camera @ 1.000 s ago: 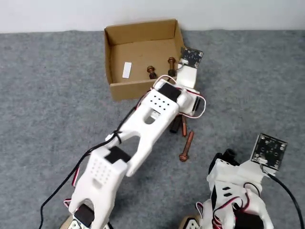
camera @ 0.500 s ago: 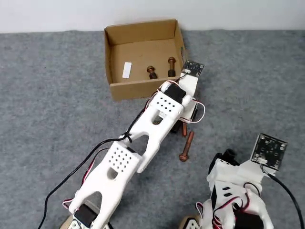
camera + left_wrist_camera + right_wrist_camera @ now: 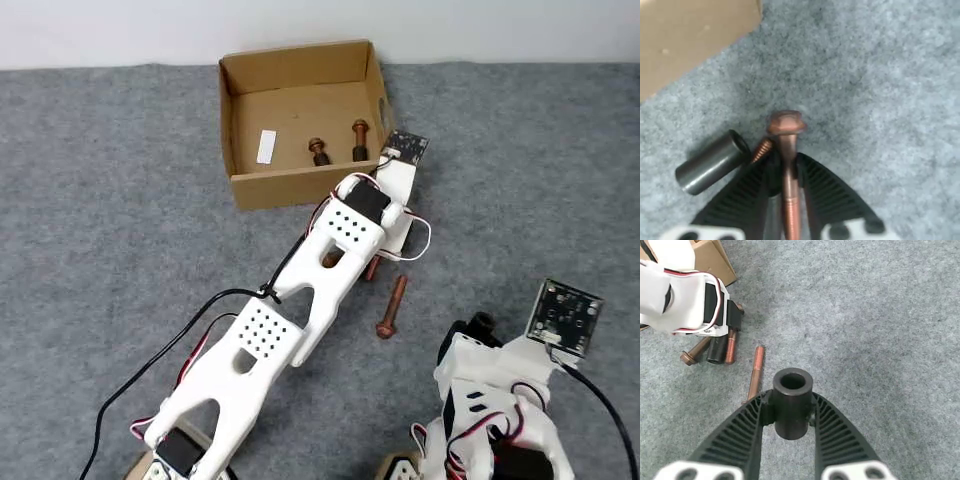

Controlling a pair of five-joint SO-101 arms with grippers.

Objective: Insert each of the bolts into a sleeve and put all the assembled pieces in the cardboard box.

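Observation:
My left gripper (image 3: 786,159) sits low over the carpet beside the cardboard box (image 3: 297,186), shut on a copper bolt (image 3: 787,145) whose head points away from the wrist. Beside it lies a dark sleeve (image 3: 711,162) with a second bolt's tip (image 3: 761,150) next to it. My right gripper (image 3: 790,399) is shut on a black sleeve (image 3: 791,390), held upright with its bore showing. A loose bolt (image 3: 392,305) lies on the carpet between the two arms. Two assembled pieces (image 3: 318,152) (image 3: 359,140) rest inside the box.
The left arm (image 3: 330,250) stretches across the middle of the grey carpet and covers part of the bolt cluster. The right arm (image 3: 500,400) stays folded at the near right. A white label (image 3: 266,146) lies in the box. Open carpet lies at far right and left.
The left arm has stretched out and sunk lower, its wrist shifting slightly from the box's corner toward the bolts. The right arm has not moved.

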